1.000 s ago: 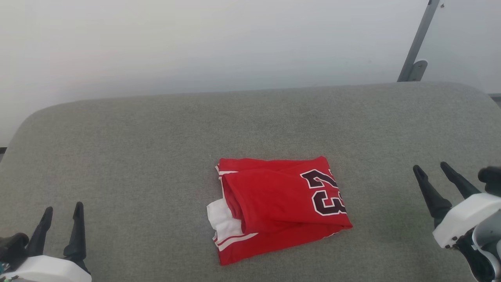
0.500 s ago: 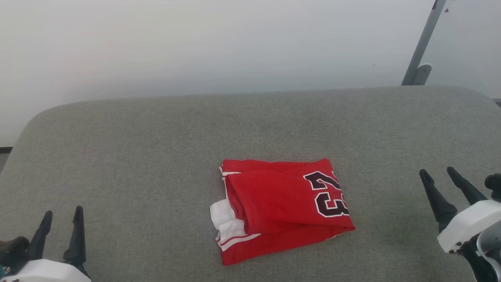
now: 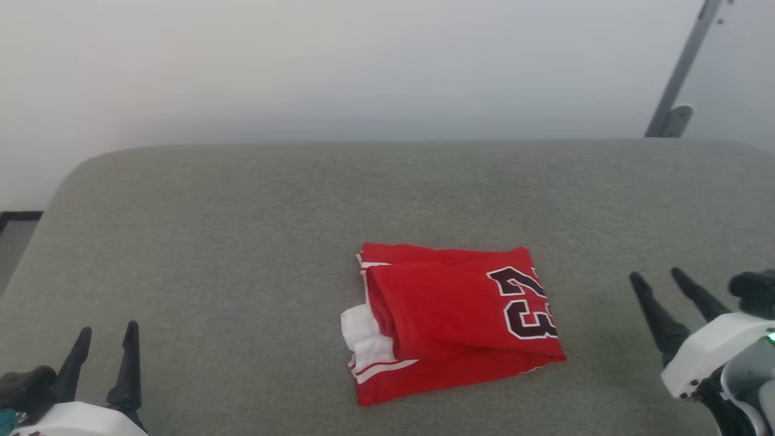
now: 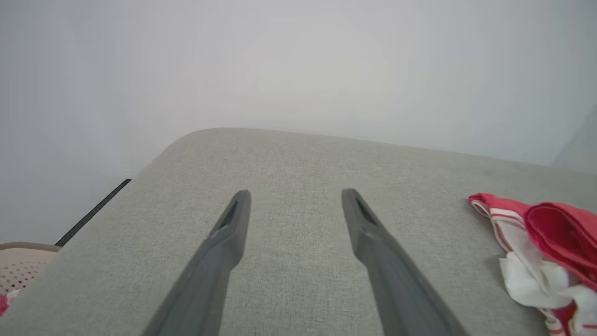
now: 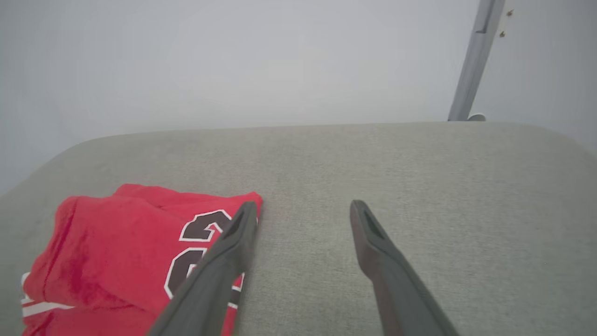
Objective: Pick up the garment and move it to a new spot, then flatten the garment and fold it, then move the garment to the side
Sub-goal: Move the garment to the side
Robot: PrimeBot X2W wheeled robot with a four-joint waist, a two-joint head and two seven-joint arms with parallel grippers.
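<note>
Left end effector (image 3: pixel 108 328) sits low at the robot's near left, both dark fingers parted with nothing between them. The left wrist view confirms that: left end effector (image 4: pixel 295 193) is wide, with bare grey fabric showing through the gap. Over on the other side, the right end effector (image 3: pixel 656 274) is parted too and empty, hovering off the garment's right end with a clear strip of worktop (image 3: pixel 242 242) between them. In the right wrist view the right end effector (image 5: pixel 303 205) is spread, and its left finger crosses in front of the numbered edge.

Now the garment (image 3: pixel 460 321): it lies a little right of centre on the grey fabric-covered worktop, nearer the robot's edge than the far one. It is folded into a compact, roughly rectangular red packet with a soft rolled fold on top. Dark, white-outlined numerals "23" lie on their side at its right end, the 2 farther from the robot, the 3 nearer. At the left end, white fabric with red-and-white striped trim spills out from under the red layers. The left wrist view shows that end of the garment (image 4: pixel 550 233), rumpled, and the right wrist view shows the numbered end of the garment (image 5: pixel 116 242).

Its long axis runs left to right across the worktop, with the near edge slanting.
</note>
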